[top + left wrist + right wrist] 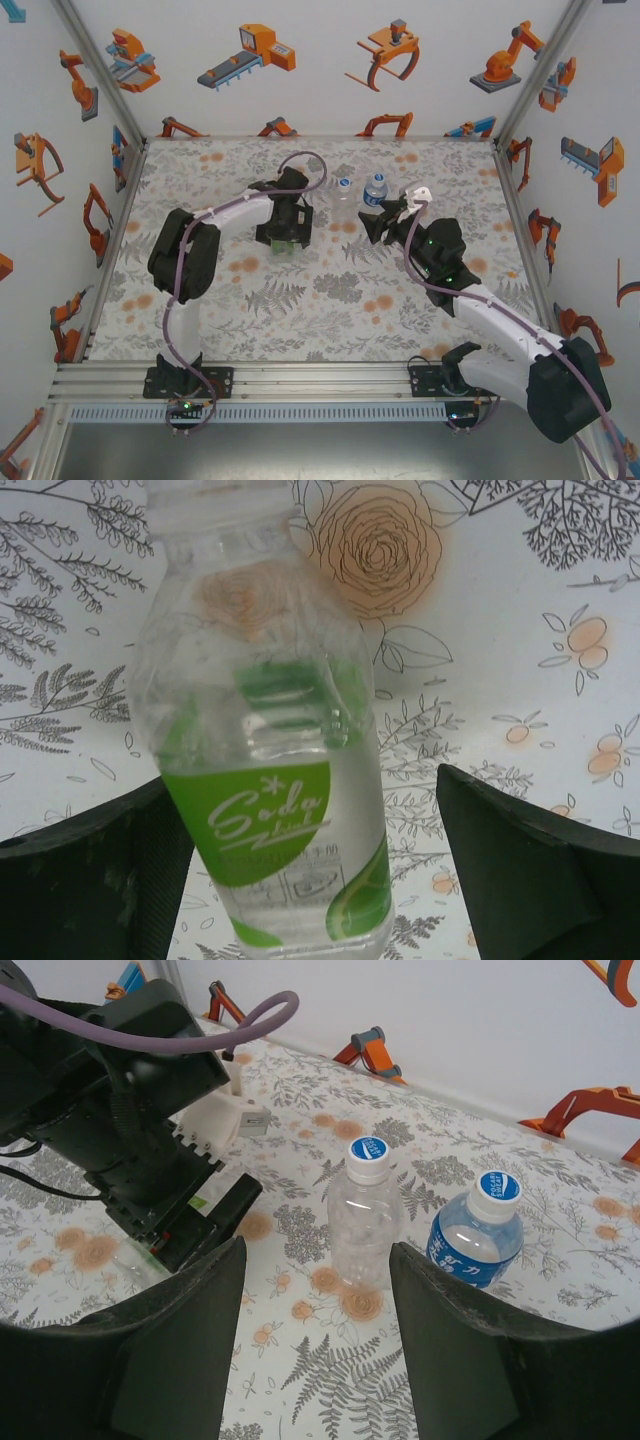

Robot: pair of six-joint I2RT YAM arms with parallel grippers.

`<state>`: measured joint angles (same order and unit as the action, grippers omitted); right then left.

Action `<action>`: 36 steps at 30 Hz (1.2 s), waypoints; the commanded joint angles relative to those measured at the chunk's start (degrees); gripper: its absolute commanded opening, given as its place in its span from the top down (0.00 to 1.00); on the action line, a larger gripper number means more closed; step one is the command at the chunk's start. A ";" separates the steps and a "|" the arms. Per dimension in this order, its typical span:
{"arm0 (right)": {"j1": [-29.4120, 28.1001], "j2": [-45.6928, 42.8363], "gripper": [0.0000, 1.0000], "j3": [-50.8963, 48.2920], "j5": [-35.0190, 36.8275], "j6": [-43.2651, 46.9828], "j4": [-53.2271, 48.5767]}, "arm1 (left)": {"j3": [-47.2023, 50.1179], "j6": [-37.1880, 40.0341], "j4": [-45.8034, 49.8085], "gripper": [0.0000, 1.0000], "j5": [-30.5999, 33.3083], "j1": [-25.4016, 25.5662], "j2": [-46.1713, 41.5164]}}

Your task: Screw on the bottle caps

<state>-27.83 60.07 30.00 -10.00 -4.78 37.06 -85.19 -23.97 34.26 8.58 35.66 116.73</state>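
- Bottle caps [368,1157]: 2 seen, white w/ blue print on top. One sits on the clear bottle [362,1225], the other cap [497,1187] on the blue-label bottle [475,1245]. Can't tell if screwed tight.
- Right pincer [315,1260]: fingers spread wide, nothing between them, not touching either bottle.
- Clear bottle stands upright just ahead of right pincer, roughly in line w/ the gap. Blue-label bottle is upright too, ahead and off to that pincer's right, near the clear one but apart.
- Left pincer [305,810]: spread, straddling the green-label bottle [270,780].
- One finger [90,880] meets the bottle's side; opp. finger [530,870] is clear of it, w/ floral worktop [480,630] showing in the gap.
- Green-label bottle's neck points away from left pincer, top cut off at frame edge, so can't tell if it has a cap.
- Top view: left pincer is well apart from right pincer, w/ the 2 capped bottles beyond and between them.
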 commanded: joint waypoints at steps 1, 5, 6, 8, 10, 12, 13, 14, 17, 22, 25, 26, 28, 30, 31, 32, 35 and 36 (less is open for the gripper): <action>-0.02 -0.75 0.44 -0.59 -0.29 -1.10 1.26 | -2.48 -1.83 3.05 0.16 1.23 0.32 1.73; -0.03 -0.85 0.44 -0.86 -0.12 -1.10 1.26 | -2.27 -2.56 3.40 0.23 1.34 0.32 2.25; -0.03 -0.90 0.44 -0.97 -0.11 -1.11 1.26 | -2.18 -2.78 3.52 0.24 1.38 0.37 2.23; -0.03 -0.84 0.44 -1.00 -0.11 -1.19 1.25 | -1.92 -3.32 3.96 0.26 1.46 0.35 2.16; -0.03 -0.64 0.44 -1.00 -0.13 -1.37 1.35 | -1.49 -3.78 4.26 0.26 1.64 0.35 2.11; -0.03 -0.40 0.45 -1.07 -0.28 -1.46 1.52 | -0.85 -4.80 5.11 0.26 2.52 0.33 1.95; -0.03 -0.31 0.44 -1.02 -0.28 -1.40 1.52 | -0.25 -5.38 5.24 0.27 2.81 0.37 1.71; -0.02 -0.22 0.44 -1.00 -0.28 -1.46 1.53 | 0.32 -5.73 5.33 0.27 3.02 0.38 1.49; -0.03 -0.05 0.44 -1.21 -0.11 -1.55 1.53 | 1.68 -6.36 5.09 0.29 3.74 0.33 1.20; -0.03 -0.04 0.44 -1.16 -0.13 -1.71 1.54 | 1.87 -6.64 5.15 0.33 3.90 0.43 1.66; -0.03 0.06 0.45 -1.02 -0.02 -1.63 1.53 | 1.62 -6.67 5.57 0.36 4.90 0.59 1.80; -0.03 0.04 0.44 -0.99 -0.03 -1.63 1.53 | 1.68 -6.57 5.68 0.37 5.11 0.62 1.82; -0.03 0.04 0.44 -0.98 -0.02 -1.64 1.53 | 1.64 -6.32 5.73 0.39 5.52 0.64 1.78; -0.03 -0.04 0.44 -1.07 -0.02 -1.63 1.53 | 1.36 -5.68 6.00 0.41 5.75 0.61 1.75; -0.03 -0.12 0.44 -1.00 0.11 -1.64 1.53 | 1.17 -5.24 6.09 0.43 5.76 0.60 1.59; -0.03 -0.21 0.44 -1.10 0.11 -1.64 1.52 | 1.16 -4.82 6.14 0.45 5.79 0.60 1.34; -0.03 -0.81 0.45 -0.80 0.42 -1.60 0.28 | 1.48 -3.22 5.56 0.52 5.88 0.58 -0.34; -0.03 -1.07 0.45 -0.37 0.48 -1.50 -0.97 | 1.82 -2.58 5.11 0.54 5.92 0.63 -1.33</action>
<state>-27.83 60.07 29.23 -9.80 -6.02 36.53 -84.99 -28.84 36.27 12.38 36.32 117.16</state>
